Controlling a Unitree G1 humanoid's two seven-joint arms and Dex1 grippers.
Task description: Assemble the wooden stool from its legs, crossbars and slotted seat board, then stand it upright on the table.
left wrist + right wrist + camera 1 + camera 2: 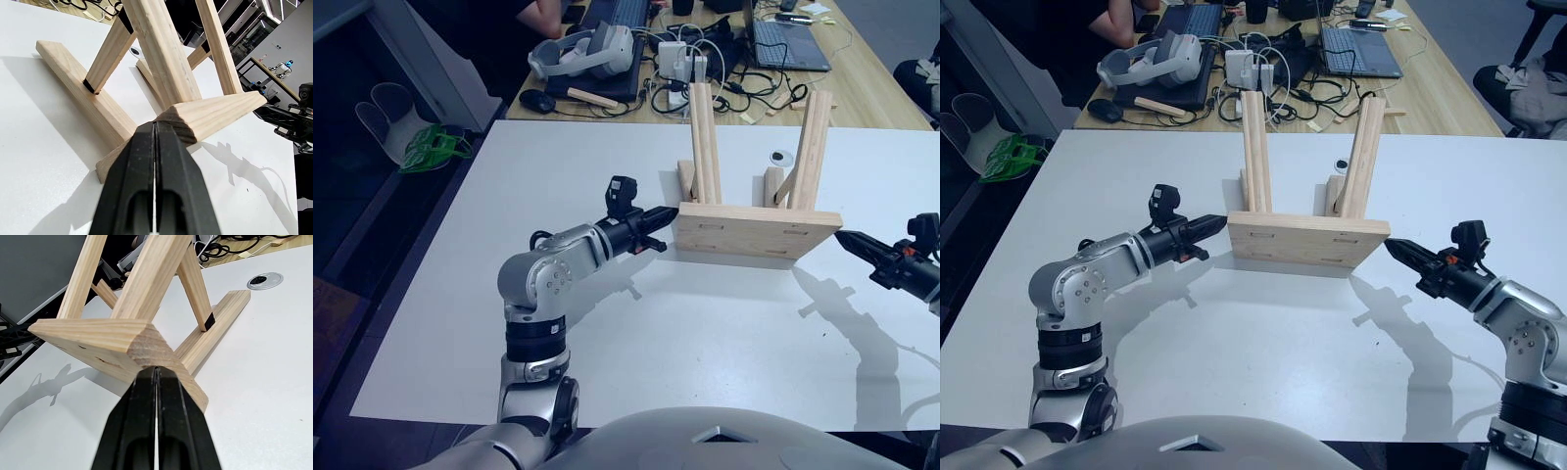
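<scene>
**Desk:** What is the frame?

**Caption:** A wooden stool (754,196) lies on its side mid-table. Its slotted seat board (756,231) stands on edge facing near and its legs (705,142) point far, with the crossbars (105,61) seated. It appears fully assembled.

**Desk:** And the arms?

**Caption:** The left gripper (668,216) is closed and empty, with its tip at the board's left end. The right gripper (847,238) is likewise closed on nothing, at the right end. Both look to be touching the wood, though the contact itself is hard to confirm.

**Desk:** The step?

**Caption:** Only standing it upright seems to be left. The next move probably calls for equal inward pressure from both tips, then swinging the board up until all the feet meet the white table (607,323). Uneven pressure could let it slip or twist. A cable grommet (781,157) sits just beyond the stool.
</scene>
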